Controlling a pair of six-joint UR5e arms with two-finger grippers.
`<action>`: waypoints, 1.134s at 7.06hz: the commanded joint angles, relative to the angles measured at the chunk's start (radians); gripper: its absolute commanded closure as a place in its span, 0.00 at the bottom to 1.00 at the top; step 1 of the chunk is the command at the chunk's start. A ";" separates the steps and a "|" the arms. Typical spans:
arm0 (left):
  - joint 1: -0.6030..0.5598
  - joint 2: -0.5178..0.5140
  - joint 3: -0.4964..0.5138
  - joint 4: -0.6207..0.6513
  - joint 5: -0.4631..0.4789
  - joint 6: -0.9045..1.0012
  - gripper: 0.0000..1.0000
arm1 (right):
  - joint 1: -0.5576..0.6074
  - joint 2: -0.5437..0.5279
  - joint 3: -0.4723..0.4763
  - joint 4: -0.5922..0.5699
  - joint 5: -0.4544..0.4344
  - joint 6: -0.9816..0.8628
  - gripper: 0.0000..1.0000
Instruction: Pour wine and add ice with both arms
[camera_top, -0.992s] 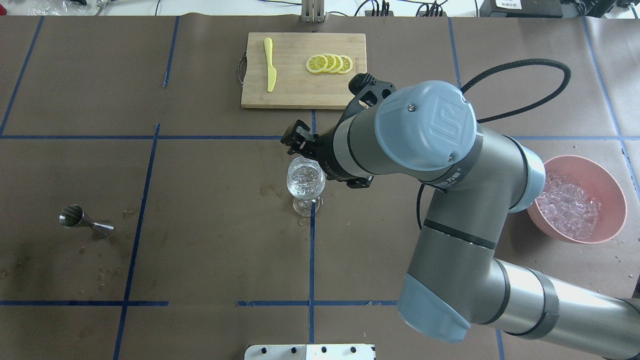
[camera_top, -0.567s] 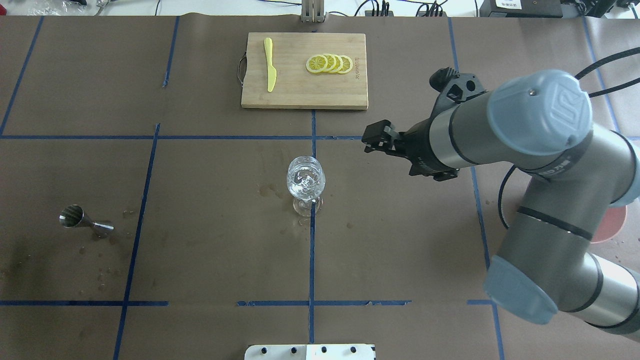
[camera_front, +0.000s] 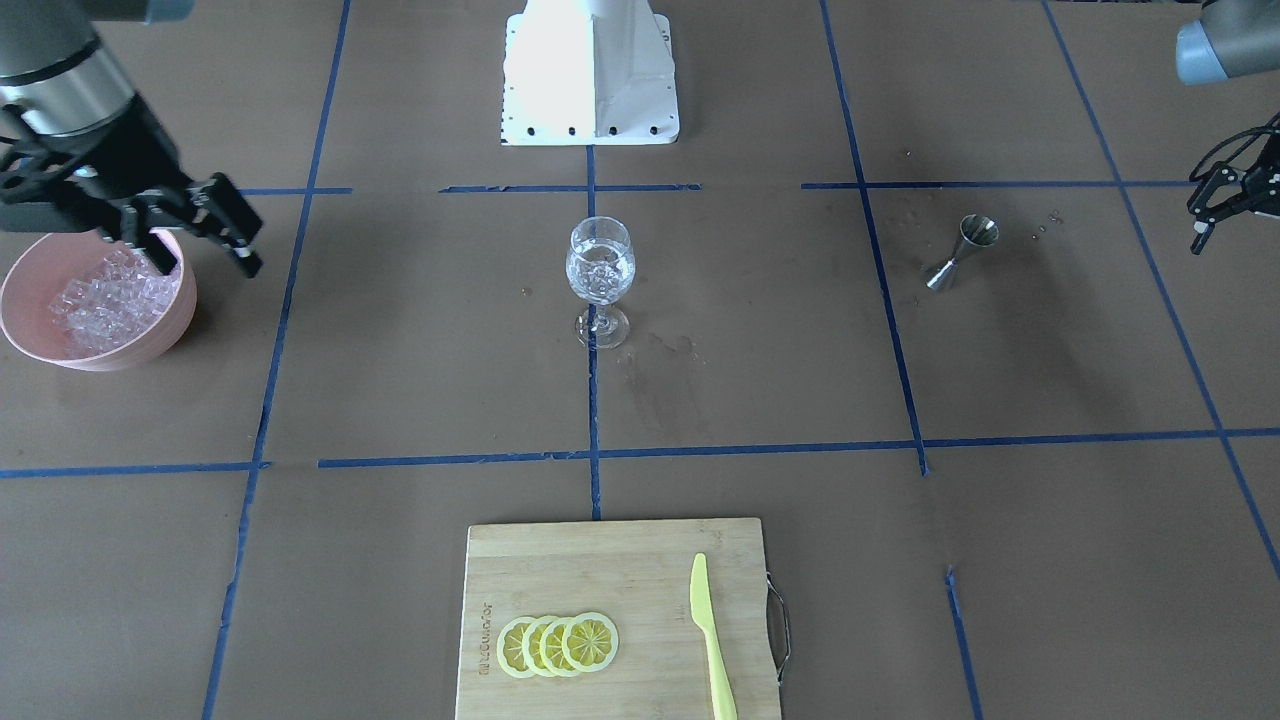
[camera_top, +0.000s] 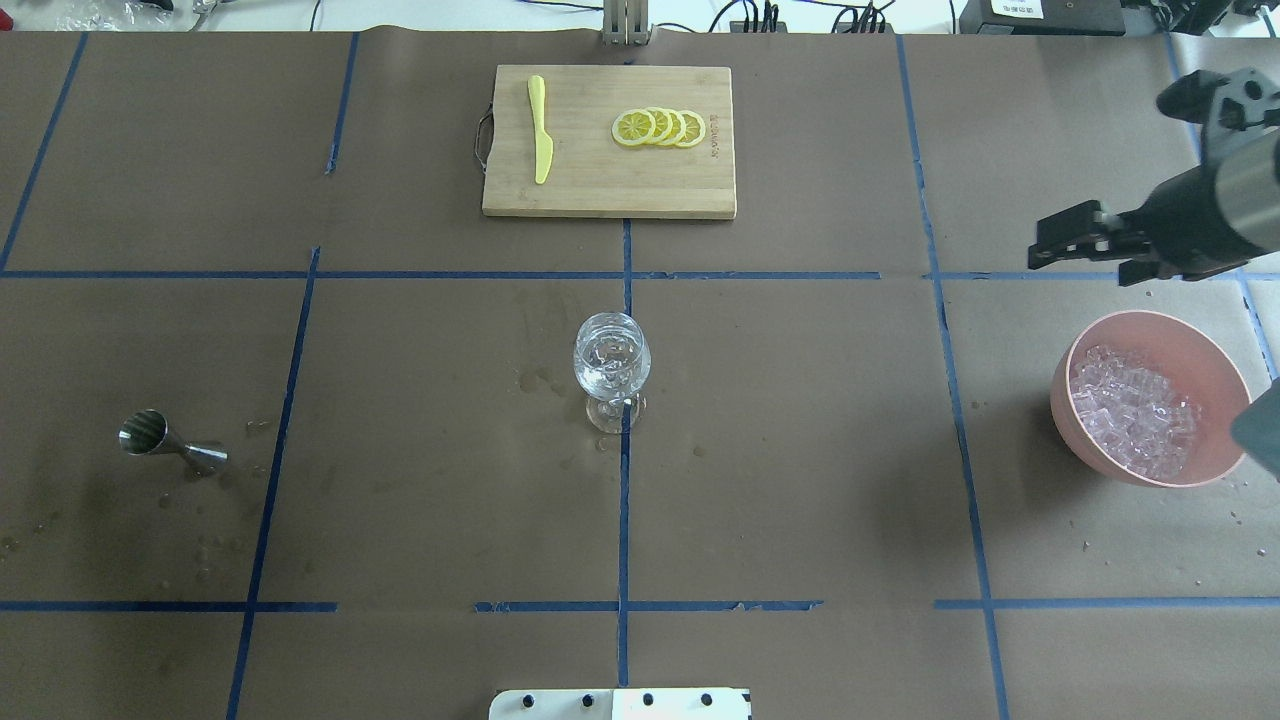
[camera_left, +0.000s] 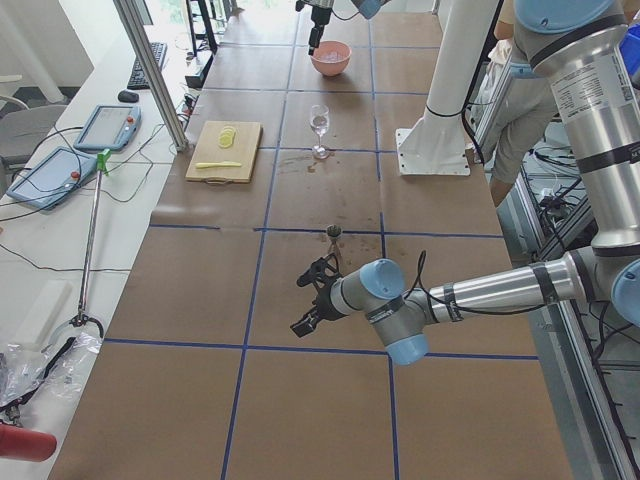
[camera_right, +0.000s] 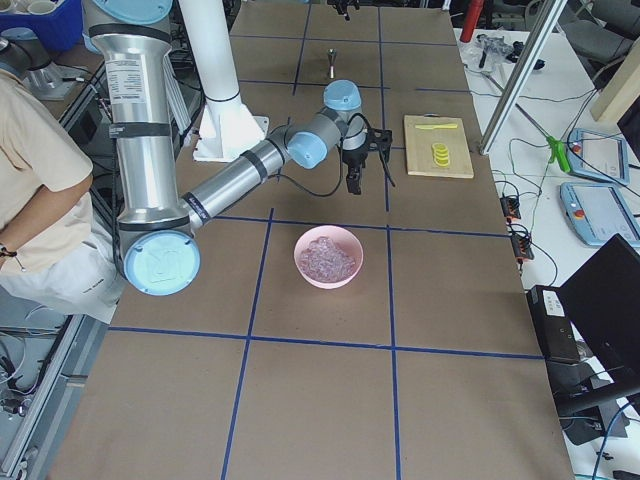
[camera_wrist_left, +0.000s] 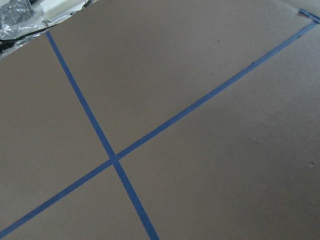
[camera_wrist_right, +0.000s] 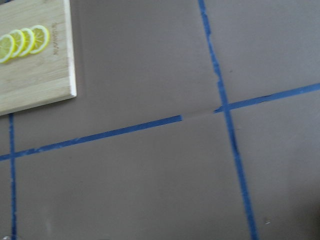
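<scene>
The wine (camera_top: 610, 374) sits in the glass (camera_top: 613, 409) at table centre, cubes in it; the ice (camera_top: 1135, 420) fills the pink bowl (camera_top: 1200, 345) at its 3 o'clock. The right gripper (camera_top: 1062, 240) hangs at the bowl's 11, jaws apart, empty (the left gripper (camera_front: 1207, 212), seemingly also apart, idles past the jigger (camera_top: 170, 445) at 9). A hard dip could tip the bowl; nothing blocks the way.

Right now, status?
Left hand open, empty. Right hand open, empty, near pink bowl. Glass upright, ice in it. Nothing between bowl and glass.
</scene>
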 joint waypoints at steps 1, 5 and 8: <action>-0.049 -0.116 -0.111 0.391 -0.074 0.037 0.00 | 0.279 -0.053 -0.135 -0.010 0.148 -0.427 0.00; -0.328 -0.321 -0.120 1.124 -0.194 0.395 0.00 | 0.415 -0.083 -0.274 -0.096 0.186 -0.873 0.00; -0.322 -0.092 -0.189 0.966 -0.381 0.396 0.00 | 0.418 -0.074 -0.311 -0.233 0.180 -1.102 0.00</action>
